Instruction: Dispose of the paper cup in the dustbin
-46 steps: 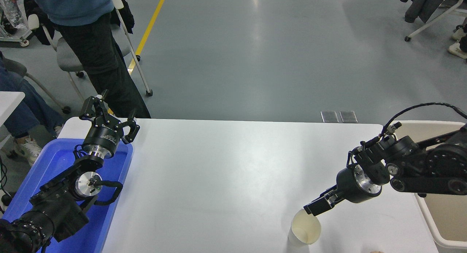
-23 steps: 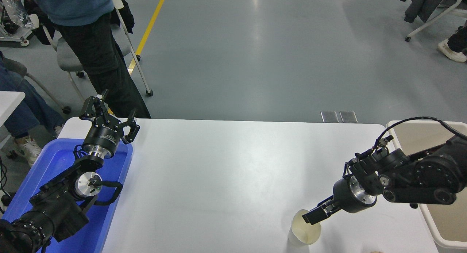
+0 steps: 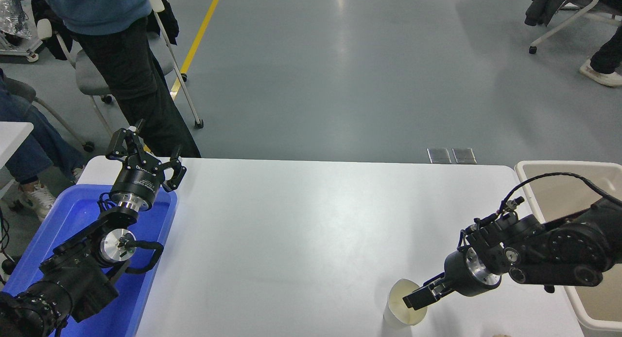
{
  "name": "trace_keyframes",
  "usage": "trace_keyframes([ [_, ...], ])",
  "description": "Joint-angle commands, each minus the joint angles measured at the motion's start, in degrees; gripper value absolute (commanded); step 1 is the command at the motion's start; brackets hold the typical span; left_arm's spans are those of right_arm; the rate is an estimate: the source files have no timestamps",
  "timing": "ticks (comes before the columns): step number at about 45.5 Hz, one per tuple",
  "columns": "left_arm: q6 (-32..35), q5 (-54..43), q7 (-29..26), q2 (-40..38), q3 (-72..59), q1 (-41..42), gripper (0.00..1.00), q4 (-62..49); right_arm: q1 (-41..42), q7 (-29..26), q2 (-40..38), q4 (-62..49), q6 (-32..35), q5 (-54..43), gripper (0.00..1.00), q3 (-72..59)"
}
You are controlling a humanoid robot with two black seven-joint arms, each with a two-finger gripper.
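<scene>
1. The paper cup [image 3: 406,303] is seen upright on the white table [image 3: 301,230], at the near edge, right of centre, with its cream inside facing up.
2. The right gripper [image 3: 416,298] is reached in from the right and is placed at the cup's right rim, its tip overlapping the cup mouth.
3. Only one dark finger mass is made out at the rim; whether the fingers are spread or closed on the cup wall cannot be told.
4. The cup base is set on the table; no lift is visible.
5. The dustbin [image 3: 534,169] is located at the table's right end, far right of the cup and well apart from it; the right arm is laid across its near part.
6. The left gripper [image 3: 146,154] is parked at the far left, its fingers spread wide with nothing between them, above the far end of a blue tray [image 3: 73,215].
7. A person [image 3: 121,50] in a blue top and dark trousers is seen standing beyond the table's far left corner.
</scene>
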Motion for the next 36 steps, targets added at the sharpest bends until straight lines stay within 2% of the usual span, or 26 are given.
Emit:
trace_keyframes([
  [1, 0.0, 0.0, 0.0, 0.0, 0.1, 0.0, 1.0, 0.0, -0.7, 1.2, 0.5, 0.1, -4.1, -2.4, 0.6, -0.4],
  [3, 0.0, 0.0, 0.0, 0.0, 0.0, 0.0, 1.0, 0.0, -0.6, 1.8, 0.5, 0.0, -4.1, -3.8, 0.38, -0.6],
  [4, 0.0, 0.0, 0.0, 0.0, 0.0, 0.0, 1.0, 0.0, -0.5, 1.9, 0.5, 0.1, -4.1, -4.3, 0.32, -0.7],
  [9, 0.0, 0.0, 0.0, 0.0, 0.0, 0.0, 1.0, 0.0, -0.2, 2.0, 0.2, 0.2, -4.1, -5.3, 0.23, -0.8],
  [15, 0.0, 0.0, 0.0, 0.1, 0.0, 0.0, 1.0, 0.0, 0.2, 2.8, 0.0, 0.3, -4.0, -5.6, 0.0, -1.0],
  [23, 0.0, 0.0, 0.0, 0.1, 0.0, 0.0, 1.0, 0.0, 2.2, 7.4, -0.1, 0.6, -3.9, -8.6, 0.0, -2.9],
  [36, 0.0, 0.0, 0.0, 0.1, 0.0, 0.0, 1.0, 0.0, 4.3, 7.5, 0.0, 0.7, -3.9, -8.2, 0.0, -2.9],
])
